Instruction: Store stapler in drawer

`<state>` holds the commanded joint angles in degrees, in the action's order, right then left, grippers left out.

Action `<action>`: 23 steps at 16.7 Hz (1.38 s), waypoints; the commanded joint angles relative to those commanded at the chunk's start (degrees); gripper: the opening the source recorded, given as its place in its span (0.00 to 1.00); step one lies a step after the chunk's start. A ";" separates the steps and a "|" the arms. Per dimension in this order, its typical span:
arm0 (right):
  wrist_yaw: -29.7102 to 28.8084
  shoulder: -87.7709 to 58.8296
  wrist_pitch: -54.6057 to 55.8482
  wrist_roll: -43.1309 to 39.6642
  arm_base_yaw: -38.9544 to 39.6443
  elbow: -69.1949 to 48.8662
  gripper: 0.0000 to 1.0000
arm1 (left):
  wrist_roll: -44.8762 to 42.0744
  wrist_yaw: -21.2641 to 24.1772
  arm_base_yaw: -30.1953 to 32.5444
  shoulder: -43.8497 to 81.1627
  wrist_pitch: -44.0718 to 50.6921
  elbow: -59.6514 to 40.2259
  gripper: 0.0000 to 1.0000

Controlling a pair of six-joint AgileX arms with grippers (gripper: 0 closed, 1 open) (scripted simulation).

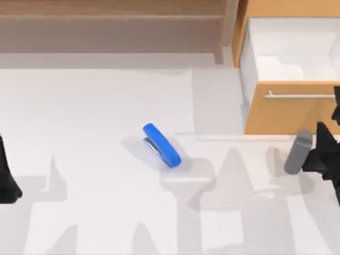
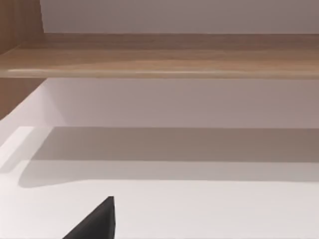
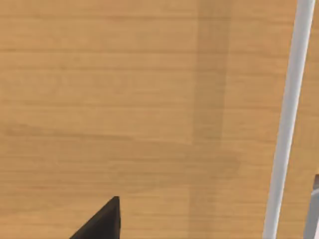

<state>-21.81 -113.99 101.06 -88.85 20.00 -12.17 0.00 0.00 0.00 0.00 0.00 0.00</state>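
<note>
**Stapler on table, drawer open, both arms at the frame edges**

Stapler (image 1: 162,145): blue, lying on the white table (image 1: 95,106) just left of centre in the top view, its length running diagonally from upper left to lower right, a grey strip visible along its lower side. Free of both arms, well apart from each.

Drawer (image 1: 289,109): upper right of the top view, pulled out, white interior exposed, orange-brown front facing the lower edge of the frame. Silver handle (image 1: 300,96) runs horizontally across the front. In the right wrist view the wood front (image 3: 124,99) spans the frame, the handle (image 3: 289,119) a pale bar near the right side.

Shelf (image 1: 111,24): brown unit along the upper left of the top view; its board (image 2: 159,57) crosses the upper part of the left wrist view.

Left arm (image 1: 8,175): dark shape at the far left edge, low in the frame. Finger state: cannot tell.

Right arm (image 1: 319,151): at the far right edge, below the drawer front, with a grey cylindrical part. Finger state: cannot tell.
</note>
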 joint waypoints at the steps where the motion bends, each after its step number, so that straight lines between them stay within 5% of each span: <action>1: -0.26 0.06 0.49 0.01 0.23 0.59 1.00 | 0.00 0.00 0.00 0.00 0.00 0.00 1.00; 7: 0.11 -2.36 -0.86 0.34 0.61 0.30 1.00 | 0.00 0.00 0.00 0.00 0.00 0.00 1.00; 12: 5.68 0.92 -11.03 7.44 10.06 -8.23 1.00 | 0.00 0.00 0.00 0.00 0.00 0.00 1.00; 17: 12.69 -1.14 -35.76 22.19 19.82 -27.26 1.00 | 0.00 0.00 0.00 0.00 0.00 0.00 1.00; 23: 19.01 -9.94 -78.04 44.95 25.55 -58.38 1.00 | 0.00 0.00 0.00 0.00 0.00 0.00 1.00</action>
<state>-2.81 -123.92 23.02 -43.90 45.55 -70.55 0.00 0.00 0.00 0.00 0.00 0.00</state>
